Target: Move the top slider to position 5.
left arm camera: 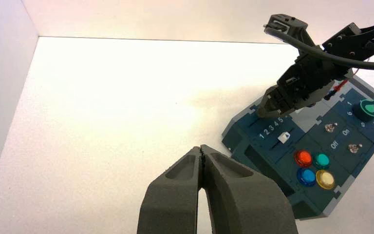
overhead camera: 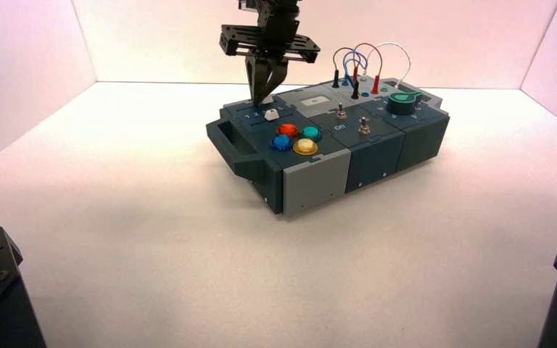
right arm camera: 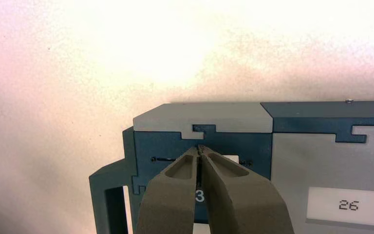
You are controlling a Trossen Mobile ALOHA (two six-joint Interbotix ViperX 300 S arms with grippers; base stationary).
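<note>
The right gripper (right arm camera: 199,148) is down at the far left end of the box (right arm camera: 297,161), over the top slider's track; its tips are pressed together, w/ nothing seen between them. The top slider (right arm camera: 231,159) is a small white knob, partly hidden behind the gripper; it sits on the track's right part, maybe near the 5 end, but hard to tell w/ the gripper in the way. A white 3 (right arm camera: 199,196) shows on the dark panel by the track; the nearby screen (right arm camera: 349,205) reads 26.

The other white knob (overhead camera: 271,114) is on the lower track, on the near side of the number row; red (overhead camera: 288,130), green (overhead camera: 310,133), blue (overhead camera: 281,142) and yellow (overhead camera: 305,146) buttons are close by. The left gripper (left arm camera: 200,147) is idle over the bench (left arm camera: 102,146), off the box's left side, tips shut tight.
</note>
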